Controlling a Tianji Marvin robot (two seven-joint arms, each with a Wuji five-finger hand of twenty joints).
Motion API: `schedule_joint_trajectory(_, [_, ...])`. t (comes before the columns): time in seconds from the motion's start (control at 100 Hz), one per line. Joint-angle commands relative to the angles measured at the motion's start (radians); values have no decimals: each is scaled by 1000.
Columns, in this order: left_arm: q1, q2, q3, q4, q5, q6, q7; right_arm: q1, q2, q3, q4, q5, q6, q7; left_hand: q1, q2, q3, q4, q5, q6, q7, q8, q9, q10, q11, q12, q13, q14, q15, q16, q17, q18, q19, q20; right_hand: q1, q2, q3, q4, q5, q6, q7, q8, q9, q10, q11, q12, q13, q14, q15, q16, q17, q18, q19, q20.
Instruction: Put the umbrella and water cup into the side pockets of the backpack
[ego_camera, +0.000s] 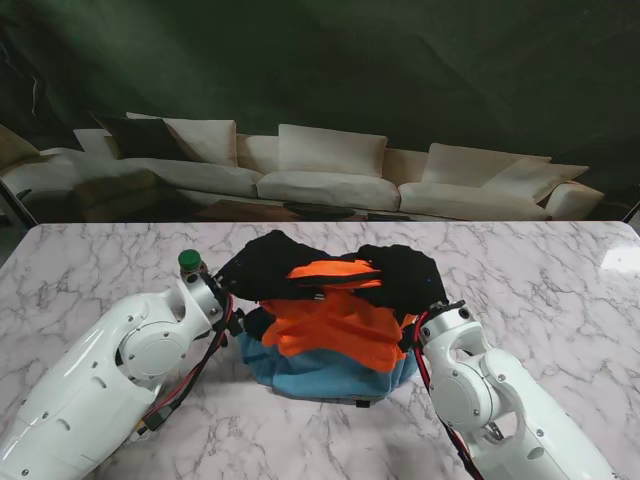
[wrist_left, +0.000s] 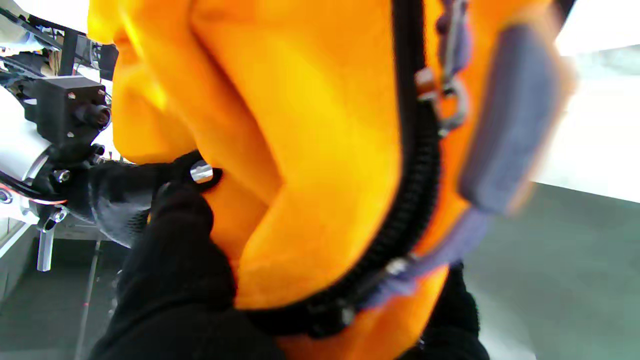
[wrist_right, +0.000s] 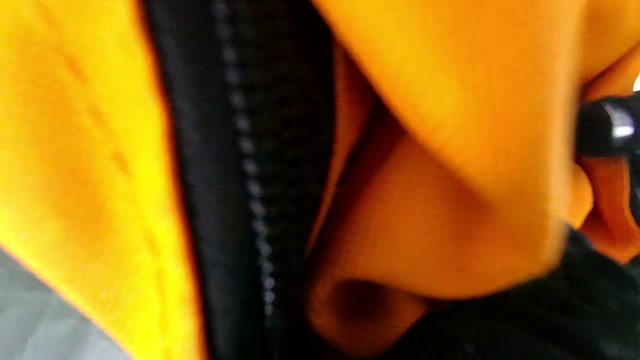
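Both hands are on the backpack. Left hand (ego_camera: 262, 266), black-gloved, is laid over the far-left top of the orange-and-blue fabric backpack (ego_camera: 335, 340); left wrist view shows its fingers (wrist_left: 175, 235) against orange cloth beside the black zipper (wrist_left: 415, 190), but it's spread, not clamped on fabric. Right hand (ego_camera: 408, 276), also gloved, sits on the far-right top. Right wrist view is too close and blurred: only orange folds and zipper teeth (wrist_right: 250, 165), with black glove at the frame edge. It looks to be gripping cloth, but finger closure isn't clear, so I can't tell for sure.

The backpack lies slumped mid-table between the two white forearms, blue base toward me, orange panel up. My read: both hands are on the soft top to lift or square the bag so a side pocket faces up and opens.

A green-capped cylinder (ego_camera: 190, 262) stands just left of the backpack, mostly hidden behind the left wrist. Probably the water cup, possibly already in the left side pocket; I can't confirm either. The umbrella isn't identifiable in any view. No side pocket opening is visible.

Risk: limp fabric bunches under the grip and closes the pocket mouth instead of opening it.
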Motion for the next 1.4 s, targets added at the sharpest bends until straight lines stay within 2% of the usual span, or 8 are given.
schedule_joint_trajectory(0.0, [24, 9, -13, -16, 9, -8, 0, -26, 7, 20, -15, -10, 2, 6, -43, 57, -16, -7, -54, -43, -102, -34, -71, 30, -44, -20, -65, 14, -47, -36, -53, -8, -64, -32, 140, 106, 118, 35, 83, -173, 131, 20, 45, -14, 86, 34, 54, -29, 98, 45, 27, -31, 103, 14])
schedule_joint_trajectory(0.07, [39, 8, -39, -23, 4, -17, 8, -35, 8, 39, -25, -12, -16, 3, -60, 65, -18, -7, -149, -1, -194, -66, -75, 26, -46, -16, -63, 12, -41, -44, -48, -17, -70, -32, 142, 108, 119, 35, 85, -178, 134, 30, 46, -15, 86, 41, 53, -29, 108, 43, 27, -33, 111, 10])
schedule_joint_trajectory(0.26, [86, 15, -138, -43, 34, -45, 6, -39, 7, 72, -35, 7, -49, 9, -89, 60, -16, -6, -113, 24, -210, -52, -51, 13, -19, 6, -37, 14, 14, -7, -28, 11, -9, 15, 141, 99, 125, 34, 92, -172, 131, 40, 53, -15, 79, 45, 51, -35, 104, 30, 13, -19, 81, -10])
schedule_joint_trajectory(0.42, [149, 29, -238, -66, 71, -105, -35, -36, 6, 75, -27, 10, -51, 1, -122, 39, -16, -7, 5, 15, -116, 30, 33, -12, 53, 69, 50, -1, 146, 134, 31, 32, 146, 145, 140, 98, 127, 34, 93, -171, 128, 40, 57, -16, 72, 44, 51, -38, 97, 24, 3, -1, 53, -21])
schedule_joint_trajectory(0.53, [188, 39, -285, -75, 79, -139, -74, -32, 5, 74, -17, 11, -56, -4, -128, 29, -14, -9, 96, -7, -13, 115, 106, -13, 100, 117, 133, -10, 323, 314, 104, 48, 291, 244, 138, 99, 124, 33, 88, -161, 126, 40, 56, -20, 68, 42, 49, -37, 87, 19, -9, 16, 28, -26])
schedule_joint_trajectory(0.82, [197, 58, -270, -41, 35, -166, -178, -28, 6, 66, -1, 15, -66, -5, -123, 31, -12, -10, 208, -76, 262, 242, 122, -6, 133, 179, 166, -22, 440, 437, 138, 53, 368, 298, 137, 103, 119, 33, 83, -163, 126, 40, 52, -26, 66, 29, 48, -40, 61, 10, -22, 26, -2, -29])
schedule_joint_trajectory(1.27, [102, 64, -115, 52, -17, -90, -228, -26, 7, 42, 10, 23, -71, 3, -84, 53, -14, -9, 186, -87, -4, 19, 51, -15, -29, 25, 109, -4, 299, 341, 80, 61, 290, 272, 136, 110, 111, 34, 72, -159, 122, 35, 48, -29, 65, 20, 49, -40, 41, 8, -31, 32, -29, -31])
schedule_joint_trajectory(1.39, [90, 65, -88, 62, -40, -86, -238, -22, 6, 39, 13, 26, -70, 3, -89, 66, -16, -9, -34, -184, -257, -159, 43, -5, -39, 12, 97, 4, 296, 345, 68, 57, 279, 273, 137, 111, 110, 34, 72, -158, 122, 33, 48, -30, 65, 19, 50, -40, 39, 8, -31, 33, -31, -30])
